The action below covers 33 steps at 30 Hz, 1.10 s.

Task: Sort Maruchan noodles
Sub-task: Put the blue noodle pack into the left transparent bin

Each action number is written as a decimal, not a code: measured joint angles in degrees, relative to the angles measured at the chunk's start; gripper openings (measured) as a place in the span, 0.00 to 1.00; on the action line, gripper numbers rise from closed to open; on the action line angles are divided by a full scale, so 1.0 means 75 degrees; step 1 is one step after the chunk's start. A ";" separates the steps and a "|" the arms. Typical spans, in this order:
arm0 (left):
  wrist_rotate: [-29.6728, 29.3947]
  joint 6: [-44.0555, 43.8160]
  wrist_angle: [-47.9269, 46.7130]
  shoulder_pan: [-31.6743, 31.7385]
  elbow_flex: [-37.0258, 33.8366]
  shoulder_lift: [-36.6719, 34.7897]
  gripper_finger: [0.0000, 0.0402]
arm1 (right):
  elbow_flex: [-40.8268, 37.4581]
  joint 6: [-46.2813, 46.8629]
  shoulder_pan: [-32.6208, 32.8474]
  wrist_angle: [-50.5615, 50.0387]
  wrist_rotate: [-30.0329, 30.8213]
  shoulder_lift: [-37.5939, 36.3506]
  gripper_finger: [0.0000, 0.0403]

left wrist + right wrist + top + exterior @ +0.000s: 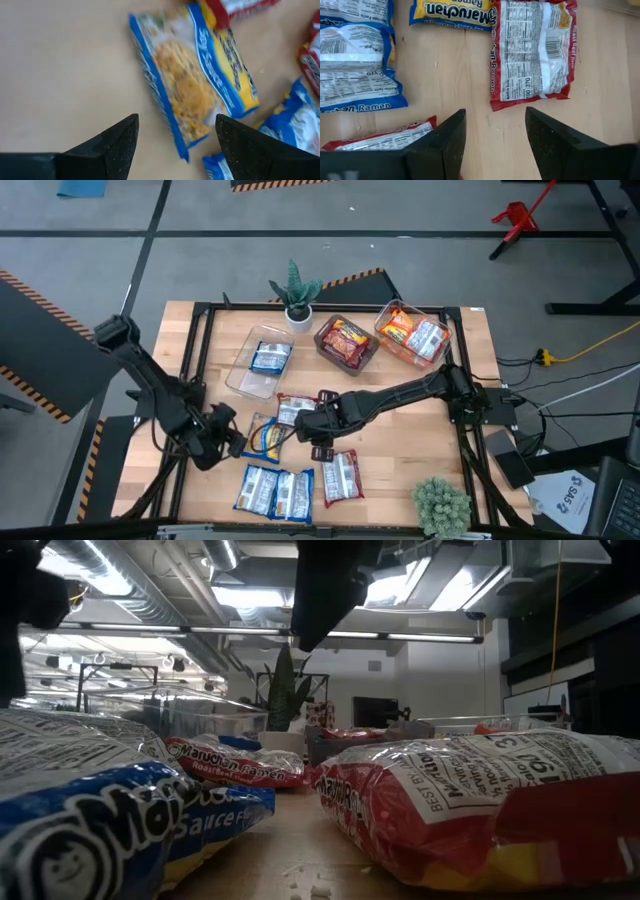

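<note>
Left hand part open over blue-yellow packet; right hand part open, red "Roast Beef" packet

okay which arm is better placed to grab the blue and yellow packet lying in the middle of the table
Left, probably. The left gripper hovers open right beside the blue-yellow packet, which fills its wrist view. The right gripper, also open, points toward a red packet instead.

Three bins stand along the far side of the bench, each holding packets. Loose Maruchan noodles lie at centre and near edge. Left hand and right hand flank the central packets.
</note>
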 joint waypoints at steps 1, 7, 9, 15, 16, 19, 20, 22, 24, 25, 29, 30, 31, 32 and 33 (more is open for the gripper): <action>0.0004 -0.0061 0.0381 -0.0047 -0.0137 0.0080 0.65 | 0.0000 0.0002 0.0000 0.0023 0.0000 0.0000 0.46; -0.0002 -0.0407 0.2305 -0.0141 -0.1098 0.0409 0.70 | 0.0000 0.0005 0.0003 0.0177 -0.0003 0.0003 0.46; -0.0013 -0.0558 0.2488 -0.0133 -0.1314 0.0444 0.72 | 0.0000 0.0002 0.0003 0.0173 -0.0003 0.0006 0.46; -0.0382 -0.0745 0.3422 -0.0102 -0.1791 0.0427 0.73 | 0.0000 0.0051 0.0003 0.0202 -0.0003 0.0006 0.46; -0.0434 -0.0743 0.3696 -0.0058 -0.1874 0.0427 0.73 | 0.0000 0.0090 0.0003 0.0211 -0.0003 0.0006 0.46; -0.0473 -0.0675 0.4254 0.0046 -0.2047 0.0436 0.73 | 0.0000 0.0217 0.0003 0.0208 0.0019 0.0006 0.46; -0.0517 -0.0648 0.4362 0.0071 -0.2095 0.0436 0.73 | 0.0000 0.0221 0.0003 0.0211 0.0030 0.0006 0.46; -0.0602 -0.0559 0.4582 0.0141 -0.2197 0.0436 0.72 | -0.0003 0.0224 0.0003 0.0222 0.0043 0.0006 0.46; -0.0602 -0.0443 0.4678 0.0232 -0.2237 0.0444 0.71 | -0.0003 0.0229 0.0003 0.0228 0.0055 0.0006 0.46; -0.0590 -0.0340 0.4686 0.0267 -0.2239 0.0444 0.70 | -0.0003 0.0229 0.0003 0.0231 0.0059 0.0006 0.46; -0.0553 -0.0033 0.4808 0.0382 -0.2247 0.0453 0.62 | -0.0003 0.0229 0.0003 0.0289 0.0070 0.0009 0.46; -0.0573 -0.0027 0.4812 0.0392 -0.2248 0.0453 0.59 | -0.0003 0.0229 0.0003 0.0344 0.0070 0.0009 0.46; -0.0588 -0.0021 0.4817 0.0396 -0.2248 0.0453 0.57 | -0.0003 0.0227 0.0003 0.0410 0.0072 0.0009 0.46; -0.0602 -0.0010 0.4829 0.0396 -0.2248 0.0468 0.54 | -0.0003 0.0218 0.0003 0.0464 0.0073 0.0009 0.46; -0.0627 -0.0017 0.4872 0.0393 -0.2248 0.0527 0.51 | -0.0004 0.0213 0.0003 0.0519 0.0073 0.0010 0.46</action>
